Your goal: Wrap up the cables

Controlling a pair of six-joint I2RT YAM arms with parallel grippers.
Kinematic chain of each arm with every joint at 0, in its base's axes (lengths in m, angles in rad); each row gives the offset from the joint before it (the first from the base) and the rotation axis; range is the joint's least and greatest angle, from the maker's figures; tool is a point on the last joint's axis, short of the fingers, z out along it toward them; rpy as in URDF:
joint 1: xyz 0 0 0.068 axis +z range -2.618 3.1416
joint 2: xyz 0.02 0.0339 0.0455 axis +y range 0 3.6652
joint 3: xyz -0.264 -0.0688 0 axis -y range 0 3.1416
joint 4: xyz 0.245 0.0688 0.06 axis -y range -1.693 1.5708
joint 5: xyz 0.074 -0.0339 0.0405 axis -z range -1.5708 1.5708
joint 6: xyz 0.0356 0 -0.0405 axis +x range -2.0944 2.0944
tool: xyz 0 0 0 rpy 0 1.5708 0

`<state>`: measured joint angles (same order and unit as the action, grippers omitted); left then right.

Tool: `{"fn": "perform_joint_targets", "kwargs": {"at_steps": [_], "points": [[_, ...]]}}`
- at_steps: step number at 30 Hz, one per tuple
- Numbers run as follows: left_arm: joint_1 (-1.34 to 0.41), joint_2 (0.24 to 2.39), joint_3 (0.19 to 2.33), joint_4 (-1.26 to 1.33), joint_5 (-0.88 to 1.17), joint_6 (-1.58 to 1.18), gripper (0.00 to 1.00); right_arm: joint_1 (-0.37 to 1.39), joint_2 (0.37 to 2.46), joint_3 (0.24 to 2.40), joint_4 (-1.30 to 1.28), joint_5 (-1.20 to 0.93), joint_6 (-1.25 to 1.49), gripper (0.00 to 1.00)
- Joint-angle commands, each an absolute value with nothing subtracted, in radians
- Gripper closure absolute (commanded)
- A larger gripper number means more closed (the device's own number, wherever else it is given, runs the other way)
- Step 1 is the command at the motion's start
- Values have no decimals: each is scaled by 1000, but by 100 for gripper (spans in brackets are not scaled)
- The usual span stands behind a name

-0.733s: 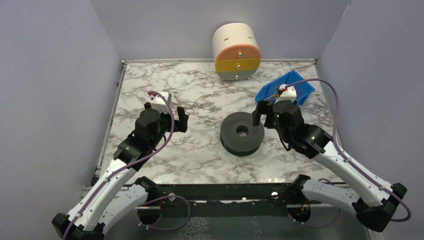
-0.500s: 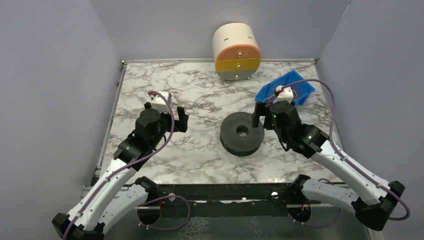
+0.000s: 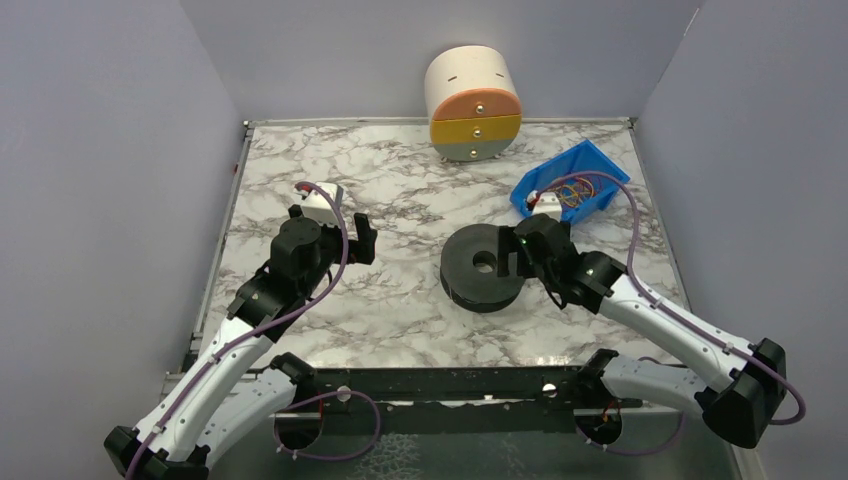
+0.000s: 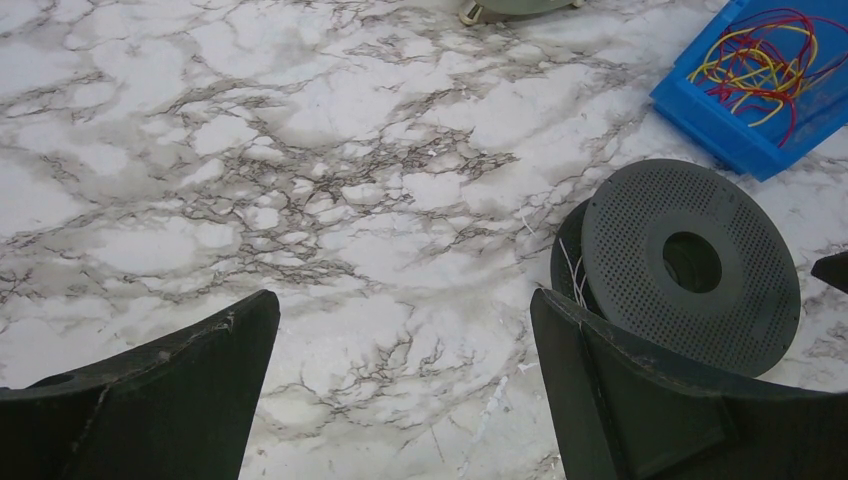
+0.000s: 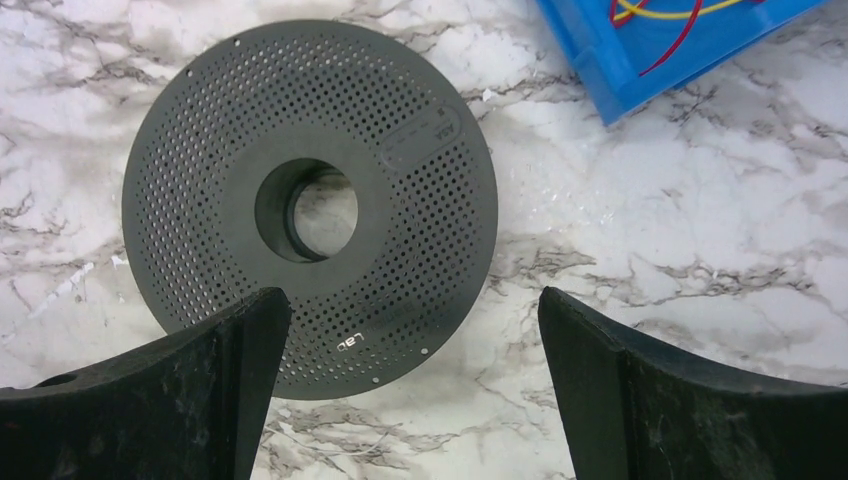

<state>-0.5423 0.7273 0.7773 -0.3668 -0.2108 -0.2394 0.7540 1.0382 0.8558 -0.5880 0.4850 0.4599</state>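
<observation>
Near the middle of the white-and-grey marbled surface (image 3: 400, 170): a flat, round, black plastic spool (image 3: 470, 272), lying on one flange. Top flange perforated with small holes, marble visible through the centre hole in the right wrist view.

Beyond and to the right of the spool, apart from it, by the right-hand wall: a blue plastic bin (image 3: 527, 200). Heaped loosely inside that bin: the thin red and yellow cables (image 3: 575, 190), tangled in loops. Same tangle at the top right corner of the left wrist view, cables (image 4: 770, 45) within the bin (image 4: 720, 125). Only a corner of the bin (image 5: 640, 70) and a few strands in the right wrist view.

Right gripper (image 3: 522, 245): poised over the right edge of the spool, jaws spread to full width, nothing between them. From its own camera, right gripper (image 5: 412, 300) with the left finger over the spool (image 5: 310, 205) at its near rim and the right finger over bare marble. Contact with the flange impossible to judge.

Left gripper (image 3: 331, 222): well to the left of the spool, above bare marble, jaws likewise fully apart and empty. From its own camera, left gripper (image 4: 405, 305) framing open marble, the spool (image 4: 690, 265) just behind the right finger.

At the far edge, against the back wall: a drum-shaped cream drawer unit (image 3: 472, 103) with orange, yellow and grey drawer fronts.
</observation>
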Motion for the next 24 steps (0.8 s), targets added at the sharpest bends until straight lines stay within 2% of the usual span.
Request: {"fn": "perform_joint_targets", "kwargs": {"at_steps": [1,24], "points": [[-535,716,769,-344,-214,-247,1,759,1061,828,-605,433,514,0],[-532,714,769,-342,-201,-245,1,657,1186,714,-464,226,759,0]]}}
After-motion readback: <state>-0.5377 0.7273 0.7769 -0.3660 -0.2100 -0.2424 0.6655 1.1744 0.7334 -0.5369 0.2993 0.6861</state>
